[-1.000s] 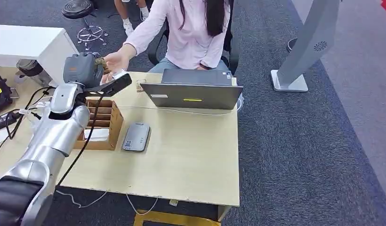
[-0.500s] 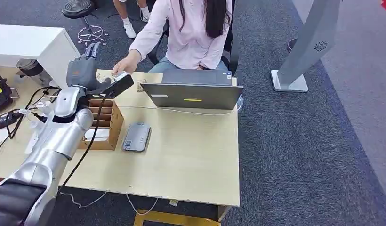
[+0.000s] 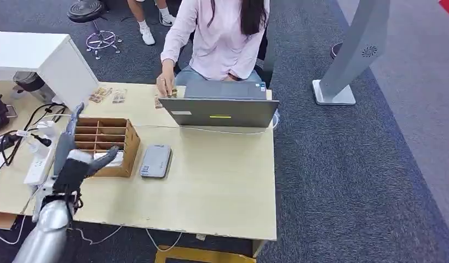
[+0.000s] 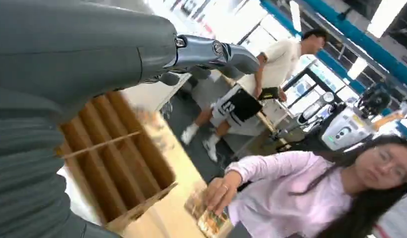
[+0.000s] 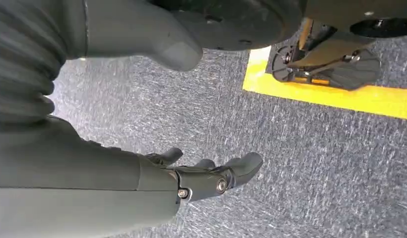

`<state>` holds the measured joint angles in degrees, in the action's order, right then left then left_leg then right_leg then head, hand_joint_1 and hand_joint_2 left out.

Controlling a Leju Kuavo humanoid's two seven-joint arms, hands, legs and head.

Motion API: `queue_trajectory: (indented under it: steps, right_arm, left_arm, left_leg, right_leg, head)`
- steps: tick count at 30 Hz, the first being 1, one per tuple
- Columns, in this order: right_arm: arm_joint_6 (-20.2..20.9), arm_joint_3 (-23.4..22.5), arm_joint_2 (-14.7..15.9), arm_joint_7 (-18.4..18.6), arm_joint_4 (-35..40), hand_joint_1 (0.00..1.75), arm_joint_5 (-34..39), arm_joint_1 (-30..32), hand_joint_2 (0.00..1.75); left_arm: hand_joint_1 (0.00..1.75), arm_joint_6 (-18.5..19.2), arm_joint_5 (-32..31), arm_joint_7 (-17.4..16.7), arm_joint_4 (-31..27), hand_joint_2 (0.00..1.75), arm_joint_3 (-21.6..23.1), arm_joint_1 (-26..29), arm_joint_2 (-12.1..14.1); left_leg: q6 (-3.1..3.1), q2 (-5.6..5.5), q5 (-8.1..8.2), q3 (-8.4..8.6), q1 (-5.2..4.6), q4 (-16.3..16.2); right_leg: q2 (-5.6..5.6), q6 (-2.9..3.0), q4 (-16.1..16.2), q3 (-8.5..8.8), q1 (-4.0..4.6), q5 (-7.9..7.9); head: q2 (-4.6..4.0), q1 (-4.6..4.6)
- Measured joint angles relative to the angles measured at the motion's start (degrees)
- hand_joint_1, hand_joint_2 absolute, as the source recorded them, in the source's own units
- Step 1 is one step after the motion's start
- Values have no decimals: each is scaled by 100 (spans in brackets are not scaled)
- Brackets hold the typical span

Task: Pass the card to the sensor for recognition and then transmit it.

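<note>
My left hand (image 3: 74, 160) is held high at the near left end of the wooden card box (image 3: 104, 143), fingers spread and empty; its fingers (image 4: 211, 52) also reach over the box (image 4: 117, 153) in the left wrist view. The grey card sensor (image 3: 156, 160) lies flat just right of the box. A person in a pink shirt presses a hand (image 3: 166, 86) onto cards (image 3: 161, 101) at the table's far edge beside the laptop (image 3: 219, 107); the same hand (image 4: 219, 191) rests on the cards (image 4: 207, 220). My right hand (image 5: 211, 179) hangs over the carpet, holding nothing.
More cards (image 3: 101, 94) lie on the far left of the wooden table (image 3: 222, 186). A power strip with cables (image 3: 36, 164) sits left of my hand. A white cabinet (image 3: 41, 55) stands at the back left, a grey stand (image 3: 348, 60) at the right.
My left arm has moved back from the spot near the person to the near side of the box. The person took the card and now lays it by the laptop.
</note>
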<state>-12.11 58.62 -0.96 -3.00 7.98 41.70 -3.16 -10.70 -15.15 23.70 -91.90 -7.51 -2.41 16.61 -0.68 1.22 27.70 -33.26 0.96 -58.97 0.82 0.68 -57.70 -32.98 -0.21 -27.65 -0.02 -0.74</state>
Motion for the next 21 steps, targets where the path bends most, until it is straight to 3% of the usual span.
queue_trajectory:
  steps: [1, 3, 5, 7, 9, 12, 14, 17, 18, 20, 21]
  right_arm:
    - [-15, 0, 0, -21, 0, 0, 35, 13, 175]
    - [-37, -7, 0, -63, 0, 0, 96, 16, 175]
    - [-61, -26, 0, -98, 0, 0, 155, 17, 175]
    - [-87, -35, 0, -107, -2, 0, 214, 45, 175]
    - [-94, -35, 0, -103, -9, 0, 240, 48, 175]
    - [-103, -35, 0, -74, -13, 0, 299, 51, 175]
    - [-109, -35, 0, -35, -13, 0, 332, 50, 175]
    - [-111, -35, 0, -20, -15, 0, 369, 52, 175]
    - [-116, -35, 0, -15, -15, 0, 387, 51, 175]
    - [-131, -35, 0, -7, -15, 0, 413, 46, 175]
    - [-138, -35, 0, -6, -13, 0, 413, 46, 0]
  left_arm:
    - [0, 320, 363, 226, -221, 175, -444, 274, -121]
    - [0, 868, 1045, 368, -456, 175, -1150, 620, -308]
    - [0, 1691, 1680, 371, -567, 175, -2128, 861, -591]
    - [0, 2800, 2004, 287, -532, 175, -3227, 888, -861]
    - [0, 3510, 2125, 115, -432, 175, -4257, 848, -1122]
    - [0, 4058, 2305, -133, -79, 175, -5500, 673, -1427]
    - [0, 4147, 2712, -489, 380, 175, -6111, 512, -1587]
    - [0, 4224, 2947, -554, 1097, 175, -6823, 410, -1765]
    - [0, 4230, 2947, -554, 1305, 0, -6969, 386, -1821]
    - [0, 4235, 2925, -561, 1772, 0, -7233, 341, -1982]
    - [0, 4246, 2923, -585, 1976, 0, -7334, 327, -2081]
  left_leg:
    - [0, -9, 0, -3, 1, 0]
    - [0, -21, 0, -8, 1, 4]
    - [-3, -14, 6, -3, 3, 7]
    - [-3, -20, 5, -3, 6, 7]
    - [-3, -18, 5, 2, 5, 7]
    - [-3, -22, 5, 3, 5, 7]
    - [-3, -32, 5, 1, 3, 7]
    - [-3, -33, 5, 5, 2, 7]
    - [-3, -41, 5, 4, 1, 7]
    - [-3, -49, 5, 3, -3, 6]
    - [-2, -51, 5, 3, -3, 6]
  right_leg:
    - [-9, -2, 0, 0, 0, -5]
    - [-24, 0, 0, 5, 1, -8]
    - [-18, 3, 0, 9, 2, -9]
    - [-25, 3, 0, 7, 5, -10]
    - [-24, 4, 0, 9, 5, -10]
    - [-31, 4, 0, 12, 4, -10]
    - [-40, 4, 0, 16, 3, -10]
    - [-42, 4, 0, 16, 2, -10]
    - [-48, 4, 0, 17, 1, -10]
    - [-56, 3, 1, 19, -2, -11]
    - [-59, 0, 2, 21, -2, -13]
  head:
    - [0, -2]
    - [0, 0]
    - [0, -7]
    - [0, -2]
    - [0, -4]
    - [0, -2]
    - [0, -4]
    - [0, -4]
    - [0, -2]
    - [0, -2]
    - [0, -2]
